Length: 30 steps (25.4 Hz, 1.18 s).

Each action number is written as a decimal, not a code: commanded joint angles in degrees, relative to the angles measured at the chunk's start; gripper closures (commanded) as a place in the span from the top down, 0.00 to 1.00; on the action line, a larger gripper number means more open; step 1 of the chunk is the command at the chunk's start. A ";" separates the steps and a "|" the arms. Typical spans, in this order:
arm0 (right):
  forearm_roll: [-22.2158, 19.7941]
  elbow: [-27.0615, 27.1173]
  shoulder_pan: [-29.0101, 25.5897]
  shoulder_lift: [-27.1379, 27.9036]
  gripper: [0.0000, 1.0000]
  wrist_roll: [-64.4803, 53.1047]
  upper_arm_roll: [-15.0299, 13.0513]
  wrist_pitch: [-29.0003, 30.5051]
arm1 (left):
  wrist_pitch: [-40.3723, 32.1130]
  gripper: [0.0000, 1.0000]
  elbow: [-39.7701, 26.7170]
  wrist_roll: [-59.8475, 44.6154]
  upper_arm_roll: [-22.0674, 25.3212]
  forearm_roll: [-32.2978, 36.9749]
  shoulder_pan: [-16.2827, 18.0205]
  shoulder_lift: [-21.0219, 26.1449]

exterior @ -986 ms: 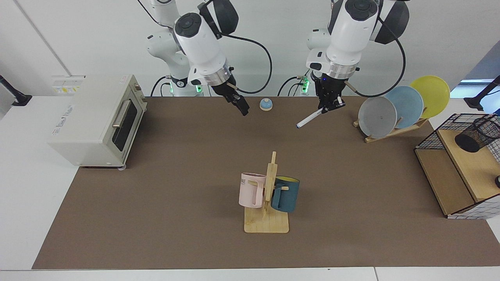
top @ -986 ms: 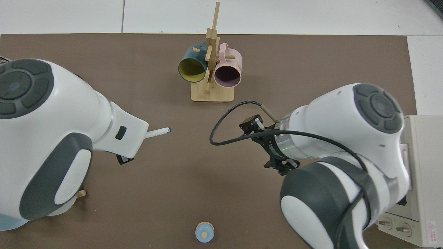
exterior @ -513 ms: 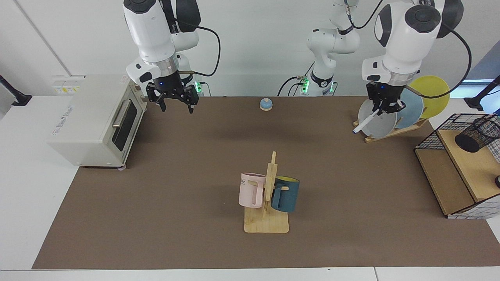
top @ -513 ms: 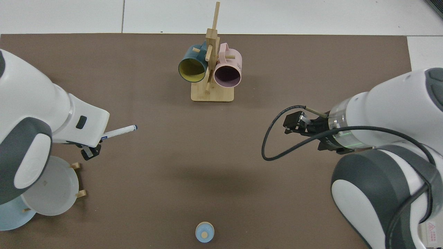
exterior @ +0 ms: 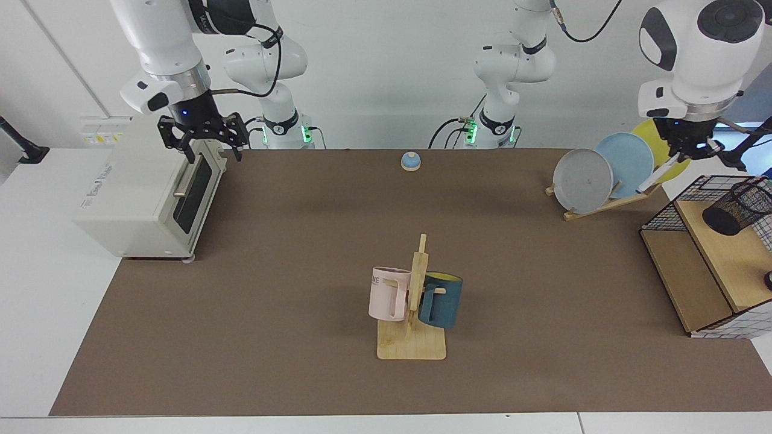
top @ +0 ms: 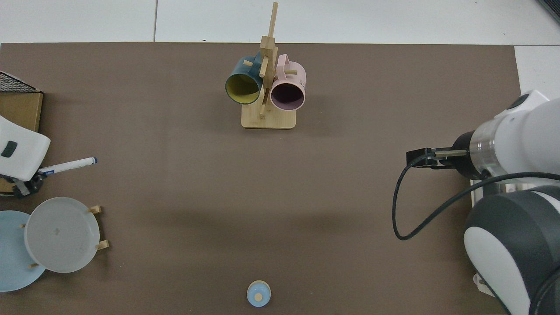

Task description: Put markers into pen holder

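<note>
White arms w/ dark grey joint caps, black cables, green base LEDs

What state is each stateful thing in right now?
marker: held tilted in the left gripper, not yet in the holder.
pen holder: tilted on the basket shelf, empty as far as shows.
right gripper: jaws open, empty, above the toaster oven.
toaster oven: door closed.
mugs: hanging on the wooden rack.
plates: standing in their rack.

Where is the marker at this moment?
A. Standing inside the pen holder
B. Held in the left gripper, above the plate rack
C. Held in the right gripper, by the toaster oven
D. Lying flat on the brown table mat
B: the left gripper is shut on the marker, which hangs tilted before the plates, short of the pen holder.
</note>
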 commanded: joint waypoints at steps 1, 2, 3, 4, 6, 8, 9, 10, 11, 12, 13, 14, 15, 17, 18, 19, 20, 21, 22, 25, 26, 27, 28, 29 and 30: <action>1.05 0.74 -1.04 -0.23 1.00 -1.22 1.21 -1.22 | 2.06 0.00 5.37 4.14 -0.09 8.34 2.35 3.95; 1.66 0.74 -1.04 -0.23 1.00 -0.70 1.30 -1.48 | 3.64 0.00 5.37 5.19 -0.01 9.93 2.62 4.03; 2.28 0.74 -1.04 -0.32 1.00 0.53 1.21 -1.83 | 5.31 0.00 5.37 6.68 0.08 11.07 3.06 4.21; 2.63 0.56 -1.12 -0.32 1.00 2.19 1.21 -2.18 | 7.16 0.00 5.46 8.61 0.26 11.52 3.84 4.39; 2.29 0.56 -1.21 -0.41 1.00 4.05 1.13 -3.32 | 10.50 0.00 6.07 13.18 0.35 11.44 6.82 5.08; 1.41 0.56 -1.21 -0.41 1.00 4.05 1.12 -3.59 | 13.14 0.00 7.74 17.31 0.26 11.35 9.55 6.32; 1.41 0.56 -1.21 -0.32 1.00 4.05 1.12 -3.59 | 14.46 0.00 8.27 18.64 0.26 11.35 10.61 6.76; 1.41 0.56 -1.21 -0.32 1.00 4.05 1.04 -3.50 | 16.12 0.00 8.45 19.95 0.26 11.35 11.58 7.02; 1.41 0.65 -1.30 -0.32 1.00 3.97 1.12 -3.50 | 17.71 0.00 8.45 21.27 0.26 11.35 12.37 7.11; 1.41 0.65 -1.30 -0.32 1.00 3.79 1.12 -3.50 | 18.85 0.00 8.54 22.16 0.34 11.35 12.99 7.37; 1.41 0.65 -1.21 -0.32 1.00 3.44 1.04 -3.50 | 19.47 0.00 8.62 22.60 0.35 11.52 13.34 7.64; 1.32 0.56 -1.21 -0.32 1.00 2.92 1.12 -3.50 | 19.65 0.00 8.97 22.78 0.26 11.61 13.60 7.73; 1.32 0.56 -1.21 -0.32 1.00 2.21 1.04 -3.50 | 19.92 0.00 9.06 23.13 0.26 12.22 13.61 7.73; 1.32 0.47 -1.21 -0.41 1.00 1.77 1.04 -3.59 | 21.32 0.00 9.06 23.31 0.17 14.33 13.61 8.08; 1.32 0.39 -1.21 -0.49 1.00 1.86 1.04 -3.59 | 22.19 0.00 8.98 23.31 0.17 15.03 13.61 8.25; 1.32 0.39 -1.30 -0.50 1.00 1.86 1.04 -3.59 | 22.90 0.00 8.80 23.31 0.17 15.30 13.61 8.34; 1.32 0.30 -1.39 -0.58 1.00 1.86 1.04 -3.59 | 23.34 0.00 8.71 23.31 0.17 15.91 13.61 8.69; 1.41 0.30 -1.47 -0.58 1.00 2.03 1.04 -3.59 | 23.26 0.00 8.71 23.22 0.17 16.96 13.61 9.56; 1.41 0.30 -1.82 -0.58 1.00 2.03 1.04 -3.59 | 23.35 0.00 8.80 23.13 0.08 17.76 13.69 10.79; 1.41 0.30 -2.00 -0.58 1.00 1.86 1.12 -3.59 | 23.43 0.00 8.63 22.08 0.08 18.73 13.43 11.86; 1.32 0.30 -2.00 -0.58 1.00 1.86 1.12 -3.59 | 23.35 0.00 8.28 21.38 0.08 18.82 13.52 12.03; 1.41 0.30 -2.00 -0.58 1.00 1.86 1.12 -3.59 | 22.74 0.00 7.75 20.50 0.17 19.60 13.17 12.12; 1.32 0.30 -2.00 -0.58 1.00 1.86 1.12 -3.59 | 22.47 0.00 7.05 19.36 0.08 21.35 12.82 12.12; 1.41 0.30 -2.00 -0.58 1.00 1.86 1.12 -3.59 | 22.03 0.00 6.35 17.87 -0.09 23.72 12.38 12.30; 1.41 0.30 -2.00 -0.58 1.00 1.86 1.04 -3.59 | 20.72 0.00 6.25 16.12 -0.18 25.13 11.77 12.99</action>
